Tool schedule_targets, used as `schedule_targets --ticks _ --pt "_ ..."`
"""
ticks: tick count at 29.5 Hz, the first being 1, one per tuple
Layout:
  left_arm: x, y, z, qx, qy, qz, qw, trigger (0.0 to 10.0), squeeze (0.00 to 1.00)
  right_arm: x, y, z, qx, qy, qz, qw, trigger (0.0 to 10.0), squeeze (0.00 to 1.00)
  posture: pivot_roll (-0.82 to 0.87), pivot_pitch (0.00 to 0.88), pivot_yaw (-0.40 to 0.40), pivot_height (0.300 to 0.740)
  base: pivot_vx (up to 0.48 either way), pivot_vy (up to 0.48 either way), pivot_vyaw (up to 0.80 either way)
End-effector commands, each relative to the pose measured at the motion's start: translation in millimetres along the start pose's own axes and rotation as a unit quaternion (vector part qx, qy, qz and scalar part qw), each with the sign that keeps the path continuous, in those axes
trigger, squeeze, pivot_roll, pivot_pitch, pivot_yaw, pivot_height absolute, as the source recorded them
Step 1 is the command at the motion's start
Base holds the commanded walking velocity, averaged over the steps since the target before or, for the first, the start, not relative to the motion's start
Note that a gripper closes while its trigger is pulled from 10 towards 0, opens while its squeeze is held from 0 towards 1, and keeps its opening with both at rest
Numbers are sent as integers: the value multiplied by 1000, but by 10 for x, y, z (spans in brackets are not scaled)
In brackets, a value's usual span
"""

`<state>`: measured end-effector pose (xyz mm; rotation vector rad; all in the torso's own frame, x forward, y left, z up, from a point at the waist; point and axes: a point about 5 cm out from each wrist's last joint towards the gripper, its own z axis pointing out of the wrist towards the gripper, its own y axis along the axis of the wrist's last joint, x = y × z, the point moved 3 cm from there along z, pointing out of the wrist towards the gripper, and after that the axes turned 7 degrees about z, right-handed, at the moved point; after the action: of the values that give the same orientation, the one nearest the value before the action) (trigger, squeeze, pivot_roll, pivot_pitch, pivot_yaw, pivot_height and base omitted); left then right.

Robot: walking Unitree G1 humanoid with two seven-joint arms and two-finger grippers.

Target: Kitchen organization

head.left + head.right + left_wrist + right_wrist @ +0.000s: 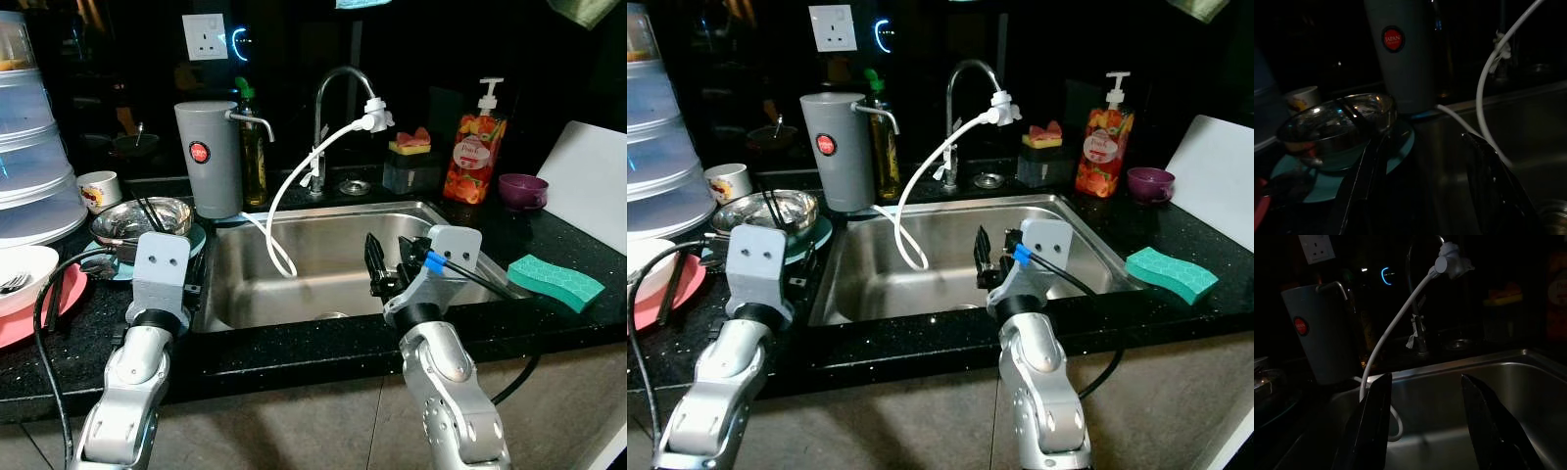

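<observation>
Black speckled bench (294,357) with steel sink (323,259) as landmark. Grey water filter (209,157) at the sink's back-left corner, steel bowl (142,220) on teal plate left of it. Green sponge (554,281) right of the sink. Right tool (387,266) over the sink, fingers spread. Left tool (1420,186) at the sink's left rim, fingers spread.
</observation>
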<state>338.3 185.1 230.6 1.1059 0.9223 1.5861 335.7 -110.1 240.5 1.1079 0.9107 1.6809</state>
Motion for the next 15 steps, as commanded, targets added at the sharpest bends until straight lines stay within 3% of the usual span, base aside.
schedule_targets --ticks 1,5,6,7,8,9,11,12,15 --pt "1 37 12 -3 -5 -10 1000 10000 0 14 10 -19 1 0 1 1000 10000 0 32 53 5 740 0 0 0" --pt "16 90 68 -12 -13 -1 1000 10000 0 20 14 -16 2 0 1 1000 10000 0 29 58 4 740 0 0 0" --pt "20 105 101 -16 -24 41 999 10000 0 9 20 -12 1 0 0 1000 10000 0 32 63 1 740 0 0 0" --pt "20 105 101 -16 -24 41 999 10000 0 9 20 -12 1 0 0 1000 10000 0 32 63 1 740 0 0 0" --pt "41 76 139 -12 -33 93 995 10000 0 -7 22 -9 1 -2 0 1000 10000 0 32 63 1 740 0 0 0" --pt "65 58 161 -8 -39 117 992 10000 0 -10 20 -6 1 -3 0 1000 10000 0 34 66 -4 740 0 0 0" --pt "82 48 175 -5 -43 131 990 10000 0 -11 18 -4 2 -3 0 1000 10000 0 34 66 -4 740 0 0 0" --pt "123 3 219 3 -59 188 980 10000 0 -6 23 0 1 -3 0 1000 10000 0 39 68 -3 740 0 0 0" --pt "140 -37 251 13 -77 226 971 10000 0 -5 26 2 1 -2 0 1000 10000 0 39 68 -3 740 0 0 0"
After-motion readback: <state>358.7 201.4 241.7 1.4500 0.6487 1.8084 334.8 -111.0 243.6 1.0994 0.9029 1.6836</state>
